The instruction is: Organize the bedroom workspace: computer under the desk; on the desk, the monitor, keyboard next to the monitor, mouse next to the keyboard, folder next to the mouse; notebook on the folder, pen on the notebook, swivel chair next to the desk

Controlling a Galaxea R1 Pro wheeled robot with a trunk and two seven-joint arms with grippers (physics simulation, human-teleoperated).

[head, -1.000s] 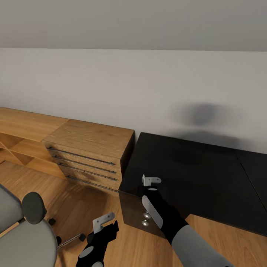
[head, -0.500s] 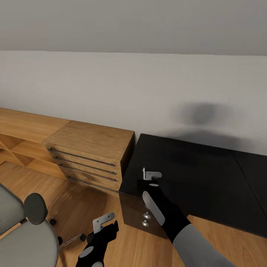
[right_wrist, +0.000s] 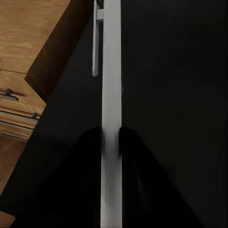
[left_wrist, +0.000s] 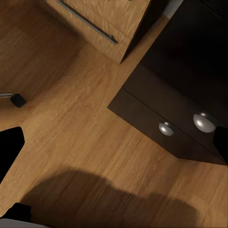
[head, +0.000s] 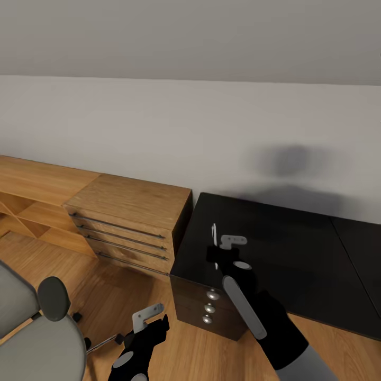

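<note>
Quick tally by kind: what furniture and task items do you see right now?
desk: 1
swivel chair: 1
drawer chest: 1
low wooden shelf: 1
pen: 1, held in the right pincer
Total: 5

A plain pale wall runs across the room, grey and bare, with a soft dark shadow smudged on it toward the right. Below it the floor is warm wood planking, its grain running in long boards. Against the wall stands a light wooden drawer chest with four drawers and long thin metal handles. To its left a low wooden shelf unit of the same tone stretches away, with open compartments under its top.
</note>
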